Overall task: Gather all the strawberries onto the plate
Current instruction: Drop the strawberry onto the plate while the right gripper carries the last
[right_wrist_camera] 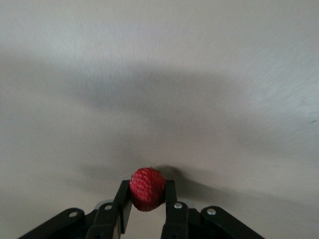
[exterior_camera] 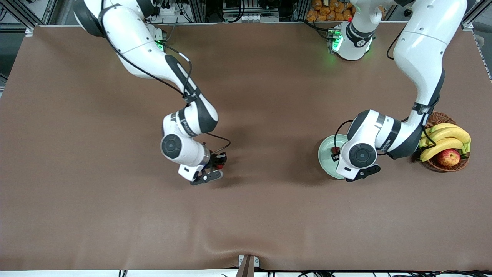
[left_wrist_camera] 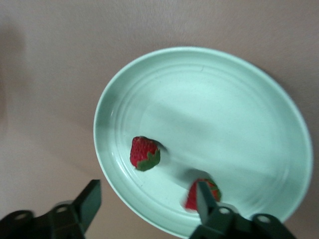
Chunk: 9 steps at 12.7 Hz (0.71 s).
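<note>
The pale mint-green plate (exterior_camera: 324,156) lies toward the left arm's end of the table. In the left wrist view the plate (left_wrist_camera: 239,99) holds two strawberries: one (left_wrist_camera: 144,153) lies free, the other (left_wrist_camera: 192,196) is partly hidden by a finger. One of them shows in the front view (exterior_camera: 336,149). My left gripper (exterior_camera: 335,154) hangs over the plate's rim, open and empty (left_wrist_camera: 148,201). My right gripper (exterior_camera: 216,166) is low over the middle of the table, shut on the third strawberry (right_wrist_camera: 147,188), which also shows in the front view (exterior_camera: 220,166).
A brown wicker basket (exterior_camera: 442,166) with bananas (exterior_camera: 446,140) and a red-yellow apple (exterior_camera: 448,157) stands beside the plate at the left arm's end. The left arm's elbow hangs over the gap between plate and basket. A brown cloth (exterior_camera: 115,192) covers the table.
</note>
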### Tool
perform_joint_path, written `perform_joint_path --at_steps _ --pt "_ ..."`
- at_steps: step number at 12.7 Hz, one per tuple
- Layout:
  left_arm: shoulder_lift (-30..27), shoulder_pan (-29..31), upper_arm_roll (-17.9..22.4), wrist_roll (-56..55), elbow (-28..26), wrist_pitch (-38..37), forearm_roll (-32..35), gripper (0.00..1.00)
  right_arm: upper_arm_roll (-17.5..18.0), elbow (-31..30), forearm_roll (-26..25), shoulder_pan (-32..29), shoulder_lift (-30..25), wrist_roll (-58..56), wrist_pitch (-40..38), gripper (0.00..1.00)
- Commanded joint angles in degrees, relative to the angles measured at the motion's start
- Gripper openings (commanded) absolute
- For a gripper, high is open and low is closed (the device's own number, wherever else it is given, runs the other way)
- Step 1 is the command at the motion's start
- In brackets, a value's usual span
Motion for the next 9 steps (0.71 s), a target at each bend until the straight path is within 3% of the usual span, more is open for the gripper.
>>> perform_joint_path --at_steps 1,2,4,7,9 --pt "-3.2 -0.8 -1.08 -0.75 -0.24 -0.68 -1.54 1.0 -0.66 0.09 1.3 -0.54 0.28 -0.04 -0.26 0.64" --pt "-2.95 -0.98 -2.56 -1.53 0.81 -0.68 -3.38 1.0 -0.66 0.09 1.3 -1.15 0.1 0.04 -0.7 0.87" --pt "-1.55 -2.29 -4.85 -5.82 3.96 -0.42 -6.99 1.0 -0.57 0.52 1.74 -3.17 -1.91 -0.04 -2.53 0.9" --pt "2.05 -9.92 -4.86 -14.26 9.67 2.38 -10.42 1.0 -0.75 3.59 2.8 -9.49 -8.4 -0.04 -17.44 0.93" --pt "5.04 -13.88 -4.86 -20.24 12.93 9.04 -10.87 1.0 -1.01 5.79 2.27 -14.14 -12.1 -0.39 -27.46 0.97"
